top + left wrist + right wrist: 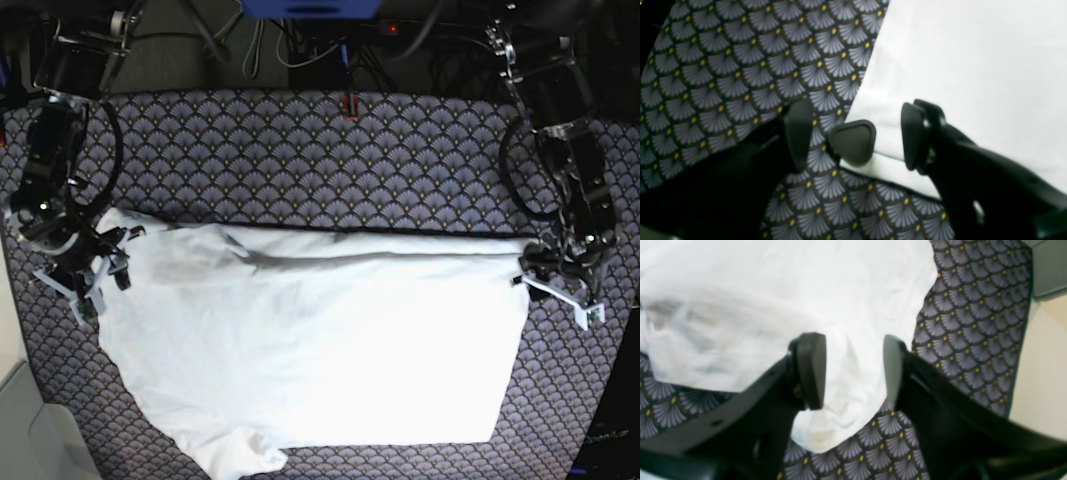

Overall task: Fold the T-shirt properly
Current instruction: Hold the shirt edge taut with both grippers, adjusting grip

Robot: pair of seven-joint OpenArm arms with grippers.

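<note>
Base view shows the white T-shirt (310, 340) spread wide across the counter (330, 150), which is covered by a purple-grey scallop-patterned cloth (300, 165) dotted with yellow. The shirt's upper edge runs as a nearly straight fold line from one arm to the other, with a shallow ridge of wrinkles just below it. Its lower edge slants, and a bunched piece sticks out at the bottom near the view's left corner.

The right hand (98, 262) sits at the shirt's upper corner on the view's left, held above the cloth there. The right wrist view shows its two dark pads (811, 370) spread apart with a rumpled lobe of white fabric lying between them; the pads are not pressed on it, so this hand is open.

The left hand (548, 272) sits at the opposite upper corner, on the view's right, right at the shirt's edge. In the left wrist view its pads (913, 135) stand apart as well, open, straddling the corner where the shirt's hem meets the patterned cloth; a third dark rounded pad-like piece (851, 141) lies between them, over the shirt's edge. The shirt there is flat and smooth, with a second layer showing under the corner.
</note>
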